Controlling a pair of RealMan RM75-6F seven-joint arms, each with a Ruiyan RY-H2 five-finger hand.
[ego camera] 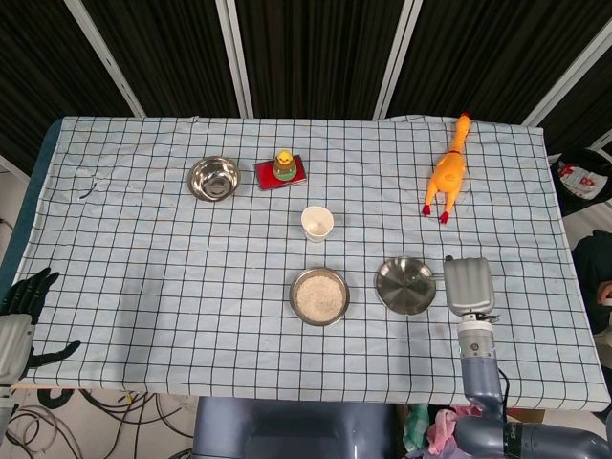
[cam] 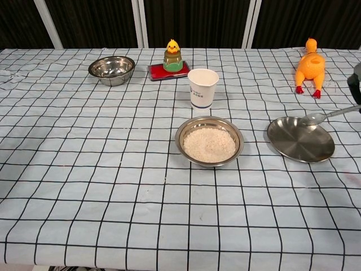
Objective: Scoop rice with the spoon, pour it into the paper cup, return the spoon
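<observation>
Rice [cam: 209, 144], white and granular, fills the shallow steel bowl [cam: 237, 138] we take as our landmark. Just behind it stands the white paper cup [cam: 203, 87]; to its right the metal spoon [cam: 317, 117] rests its bowl on a flat steel plate [cam: 300, 141], handle running toward our right robot hand [ego camera: 469, 285], whose grip we cannot tell. Our left robot hand [ego camera: 27, 292] hangs released, far left of the bowl. We should steady the slim, slick handle and keep it level before dipping
</observation>
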